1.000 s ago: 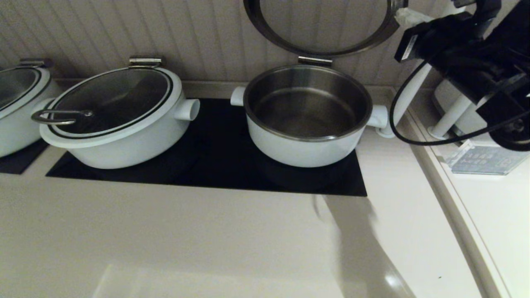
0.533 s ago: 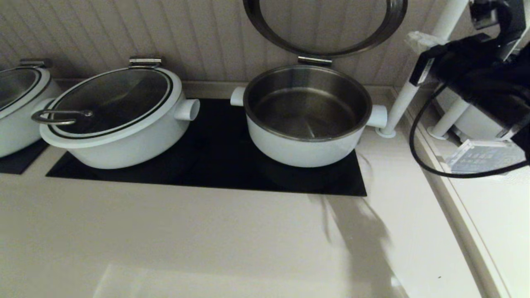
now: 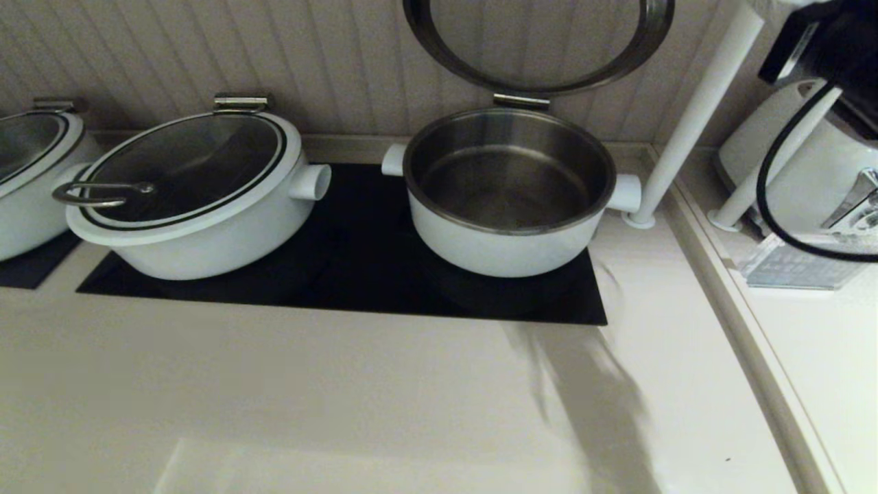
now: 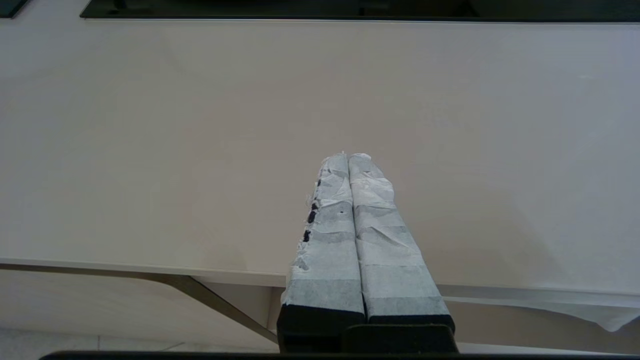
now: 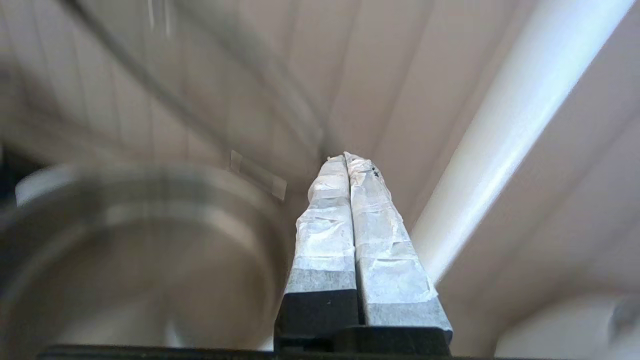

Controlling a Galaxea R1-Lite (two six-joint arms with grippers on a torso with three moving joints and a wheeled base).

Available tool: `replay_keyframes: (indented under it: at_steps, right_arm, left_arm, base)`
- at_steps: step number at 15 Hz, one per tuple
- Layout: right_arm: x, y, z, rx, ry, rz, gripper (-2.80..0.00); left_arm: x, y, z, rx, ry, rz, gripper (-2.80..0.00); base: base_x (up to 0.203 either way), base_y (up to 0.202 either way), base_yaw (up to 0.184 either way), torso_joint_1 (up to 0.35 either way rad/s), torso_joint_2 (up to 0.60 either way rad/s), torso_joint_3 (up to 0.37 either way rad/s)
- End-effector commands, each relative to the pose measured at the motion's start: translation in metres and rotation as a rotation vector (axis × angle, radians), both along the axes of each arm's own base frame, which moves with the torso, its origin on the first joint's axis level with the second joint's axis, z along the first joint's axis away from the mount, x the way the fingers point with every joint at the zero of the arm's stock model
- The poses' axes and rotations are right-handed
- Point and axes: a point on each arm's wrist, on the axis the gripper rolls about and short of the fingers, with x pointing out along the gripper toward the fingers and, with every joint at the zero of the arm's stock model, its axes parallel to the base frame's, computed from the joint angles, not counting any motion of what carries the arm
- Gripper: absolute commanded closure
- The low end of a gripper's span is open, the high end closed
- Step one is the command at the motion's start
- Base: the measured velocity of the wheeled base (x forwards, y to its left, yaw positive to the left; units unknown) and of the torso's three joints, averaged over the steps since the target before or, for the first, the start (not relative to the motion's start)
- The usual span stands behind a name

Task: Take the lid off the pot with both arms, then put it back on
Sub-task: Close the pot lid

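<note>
**Lid stands open on its hinge as the right arm pulls away**

The right gripper (image 5: 349, 159) has its cloth-wrapped fingers (image 5: 325, 220) pressed flat together with nothing between them, pointing past the back rim of the deep round white pot with steel lining (image 3: 507, 199) toward the ribbed wall. The left gripper (image 4: 347, 159) is closed the same way and empty, hanging over bare pale tabletop (image 4: 150, 150) well in front of the pot.

Seen from the head camera, the right arm (image 3: 830, 48) has drawn back: a second ago its bulky black body and cable hung close beside the pot's right stub handle, and now only its end shows, far to the right of the pot and above a white appliance (image 3: 789, 171). The white slanted pole (image 3: 693, 116) just right of the pot is now uncovered.

The round glass lid with its dark ring (image 3: 538, 48) stands raised behind the pot, tilted up against the wall on a steel hinge at the pot's back rim; it has not moved. The pot sits open and empty on the black cooktop (image 3: 357, 274).

So the lifting half looks done, apparently by one arm alone. Closing it remains, and neither gripper is now near the lid.
</note>
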Motion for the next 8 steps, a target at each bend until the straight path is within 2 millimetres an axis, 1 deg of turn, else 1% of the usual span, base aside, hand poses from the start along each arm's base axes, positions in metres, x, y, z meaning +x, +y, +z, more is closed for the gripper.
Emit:
replay_keyframes:
  at_steps: [1, 2, 4, 6, 8]
  right_arm:
    - [0.008, 0.0, 0.022, -0.008, -0.07, 0.024, 0.0]
    - [0.021, 0.003, 0.027, -0.017, -0.09, 0.047, 0.0]
    - [0.044, 0.007, 0.032, -0.039, -0.119, 0.091, 0.0]
    - [0.069, 0.013, 0.029, -0.057, -0.133, 0.125, 0.0]
    - [0.096, 0.017, 0.021, -0.062, -0.15, 0.135, 0.0]
  left_arm:
    - [0.0, 0.0, 0.0, 0.0, -0.001, 0.0, 0.0]
    - [0.0, 0.0, 0.0, 0.0, -0.001, 0.0, 0.0]
    - [0.0, 0.0, 0.0, 0.0, -0.001, 0.0, 0.0]
    - [0.0, 0.0, 0.0, 0.0, -0.001, 0.0, 0.0]
    - [0.0, 0.0, 0.0, 0.0, -0.001, 0.0, 0.0]
  base:
    - [0.0, 0.0, 0.0, 0.0, 0.0, 0.0]
    - [0.0, 0.0, 0.0, 0.0, 0.0, 0.0]
    - [0.0, 0.0, 0.0, 0.0, 0.0, 0.0]
    - [0.0, 0.0, 0.0, 0.0, 0.0, 0.0]
    - [0.0, 0.0, 0.0, 0.0, 0.0, 0.0]
